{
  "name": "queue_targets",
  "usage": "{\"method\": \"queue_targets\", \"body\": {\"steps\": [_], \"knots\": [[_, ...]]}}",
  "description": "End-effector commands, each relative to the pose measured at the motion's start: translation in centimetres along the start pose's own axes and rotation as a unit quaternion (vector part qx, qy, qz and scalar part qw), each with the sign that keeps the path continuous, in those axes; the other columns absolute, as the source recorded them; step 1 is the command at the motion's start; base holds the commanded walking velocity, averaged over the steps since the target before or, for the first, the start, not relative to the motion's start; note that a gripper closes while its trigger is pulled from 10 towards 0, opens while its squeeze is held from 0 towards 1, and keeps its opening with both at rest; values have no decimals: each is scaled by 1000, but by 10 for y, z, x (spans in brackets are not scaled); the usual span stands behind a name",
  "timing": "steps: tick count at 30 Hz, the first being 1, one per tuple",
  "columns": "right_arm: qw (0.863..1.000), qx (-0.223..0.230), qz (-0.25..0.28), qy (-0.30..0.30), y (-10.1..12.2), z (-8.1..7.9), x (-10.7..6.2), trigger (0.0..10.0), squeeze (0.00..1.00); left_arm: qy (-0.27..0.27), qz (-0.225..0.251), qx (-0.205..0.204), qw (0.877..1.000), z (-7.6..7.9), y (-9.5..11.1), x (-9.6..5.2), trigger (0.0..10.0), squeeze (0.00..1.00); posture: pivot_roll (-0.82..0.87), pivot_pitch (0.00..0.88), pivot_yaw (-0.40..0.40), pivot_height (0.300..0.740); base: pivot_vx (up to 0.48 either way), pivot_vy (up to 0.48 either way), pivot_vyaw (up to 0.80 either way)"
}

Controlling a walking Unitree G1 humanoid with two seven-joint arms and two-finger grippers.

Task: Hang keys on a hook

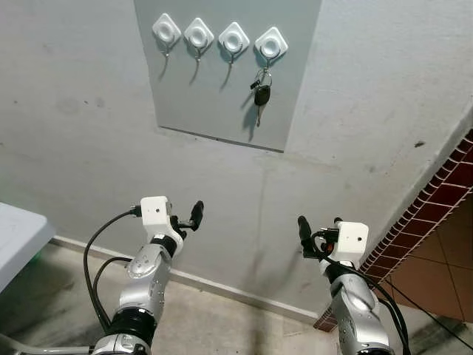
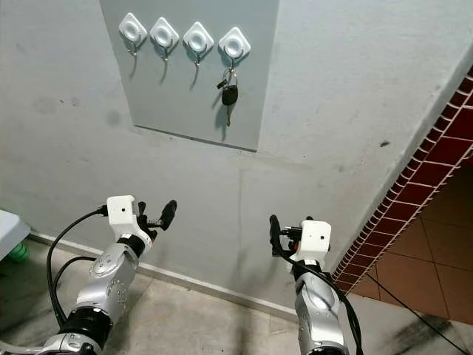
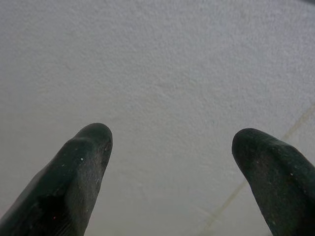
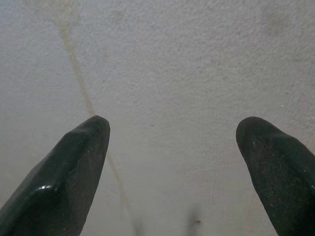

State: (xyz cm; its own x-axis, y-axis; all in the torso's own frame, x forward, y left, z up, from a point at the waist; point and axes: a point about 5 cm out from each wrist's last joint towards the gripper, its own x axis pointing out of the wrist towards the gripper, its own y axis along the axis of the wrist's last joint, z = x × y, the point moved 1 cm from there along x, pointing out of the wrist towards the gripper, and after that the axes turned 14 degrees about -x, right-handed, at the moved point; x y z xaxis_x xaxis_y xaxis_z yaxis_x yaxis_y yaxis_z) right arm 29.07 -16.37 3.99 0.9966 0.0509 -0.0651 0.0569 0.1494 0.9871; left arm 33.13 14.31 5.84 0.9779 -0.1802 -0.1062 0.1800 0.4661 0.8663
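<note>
Both arms raised, elbows bent. Left gripper point(image 3: 170, 162) fingers spread wide, nothing btwn them. Right gripper point(image 4: 172, 162) same: spread, nothing btwn.

The wall point(image 1: 89, 111) looks like rough matt plaster, with small stains. The board point(image 1: 214, 96) on it is smooth and matt grey. The four hooks point(image 1: 233, 38) look like glossy white plastic. The keys point(image 1: 261, 95) have a black plastic head and a metal ring. The fingers point(image 3: 74, 182) are matt black, rubber-like.
</note>
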Motion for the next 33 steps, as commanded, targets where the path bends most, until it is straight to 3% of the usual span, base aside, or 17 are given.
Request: {"method": "queue_targets", "body": {"steps": [1,2,3,4,5,15,16,17,18,23,33], "knots": [[1000,-6,10,-1,3,1,-1,10000,0,-2,6,-3,1000,-1,2,0,10000,0,-113,0,10,740,0,0,0],[1000,-6,11,0,3,1,-2,10000,0,-2,7,-2,1000,-1,2,0,10000,0,-113,0,10,740,0,0,0],[1000,-1,11,7,3,0,-2,10000,827,-2,7,-4,1000,-2,2,-1,10000,0,-113,0,10,740,0,0,0],[1000,1,10,9,2,-1,-3,10000,827,-2,8,-5,1000,-2,1,-2,10000,0,-113,0,10,740,0,0,0],[1000,3,10,10,2,-1,-3,10000,1000,-4,8,-3,1000,-2,0,-2,10000,0,-113,0,10,740,0,0,0],[1000,-25,1,2,-3,3,-8,10000,1000,-6,-3,5,1000,-2,-8,-7,10000,0,-116,0,-1,740,0,0,0],[1000,-27,0,0,-3,3,-9,10000,733,-6,-2,5,1000,-2,-9,-8,10000,0,-117,0,-1,740,0,0,0],[1000,-27,0,0,-3,3,-9,10000,733,-6,-2,5,1000,-2,-9,-8,10000,0,-117,0,-1,740,0,0,0],[1000,-25,3,1,-3,4,-9,10000,0,-5,-1,6,1000,-3,-9,-8,10000,0,-119,0,0,740,0,0,0],[999,-47,10,-5,1,7,-11,10000,0,-5,13,13,1000,-3,-5,-10,10000,0,-121,0,1,740,0,0,0],[998,-51,23,-3,8,6,-9,10000,0,0,15,40,999,-1,0,-9,10000,0,-115,0,-3,740,0,0,800]]}}
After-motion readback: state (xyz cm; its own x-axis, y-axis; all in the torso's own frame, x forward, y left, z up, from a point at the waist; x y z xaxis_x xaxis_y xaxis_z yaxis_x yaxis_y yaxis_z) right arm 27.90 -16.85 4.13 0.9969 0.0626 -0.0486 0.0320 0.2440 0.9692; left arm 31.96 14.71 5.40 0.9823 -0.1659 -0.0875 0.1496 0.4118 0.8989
